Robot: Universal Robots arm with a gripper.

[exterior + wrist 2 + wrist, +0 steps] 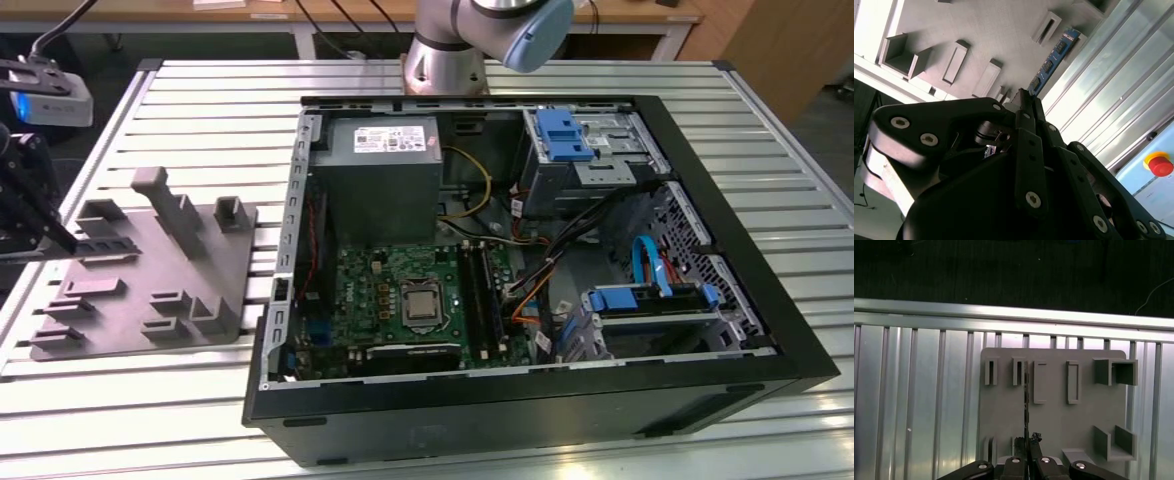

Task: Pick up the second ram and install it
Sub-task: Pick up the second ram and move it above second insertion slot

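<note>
My gripper (1024, 97) is shut on the second ram (1054, 55), a slim bluish-green stick with black chips that juts out past the fingertips. In the first wrist view the ram (1026, 395) appears edge-on as a thin dark line, held by the gripper (1027, 441) over the grey fixture tray (1054, 420). I cannot tell whether its far end still touches the tray. In the exterior view the gripper (34, 215) hangs at the far left, over the tray (147, 290). The motherboard's long black slots (477, 290) lie inside the open computer case.
The open black computer case (534, 400) fills the middle and right of the slatted metal table (160, 420). It holds a grey power supply (380, 170), blue drive brackets (567, 130) and loose cables. The arm's base (447, 60) stands behind the case. A red button (1158, 164) sits beyond the table.
</note>
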